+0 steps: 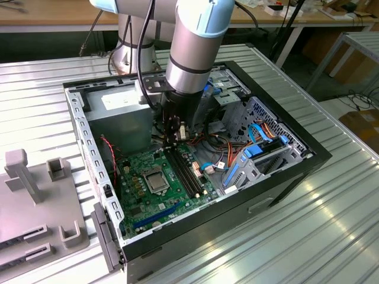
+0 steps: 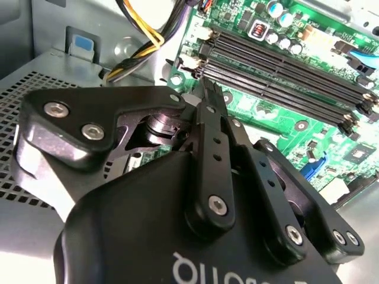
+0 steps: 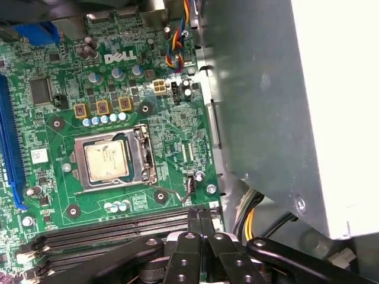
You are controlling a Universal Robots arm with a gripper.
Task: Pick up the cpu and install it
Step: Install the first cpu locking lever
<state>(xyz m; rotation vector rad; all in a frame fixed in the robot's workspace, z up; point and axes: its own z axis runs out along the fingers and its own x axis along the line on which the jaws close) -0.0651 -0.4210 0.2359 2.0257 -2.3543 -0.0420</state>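
While pale light streaks the ribbed metal counter (image 1: pixel 331 231), wooden benches and boxes line the room's far side. An open black computer case (image 1: pixel 296 171) sits on the slats, holding a green motherboard (image 1: pixel 139 192), a grey power supply (image 1: pixel 121 109) at the far end and a drive cage (image 1: pixel 251 127) on the exterior view's right. The cpu (image 3: pixel 106 161) lies inside the square socket frame (image 3: pixel 146 155) mid-board, well apart from the claw (image 3: pixel 200 216), which hangs over the far end of the black memory slots (image 1: pixel 185 173), fingers pressed together and gripping nothing. Yellow and black cables (image 2: pixel 142 36) crowd beside it. A grey fixture (image 1: pixel 26 189) stands on the exterior view's left.
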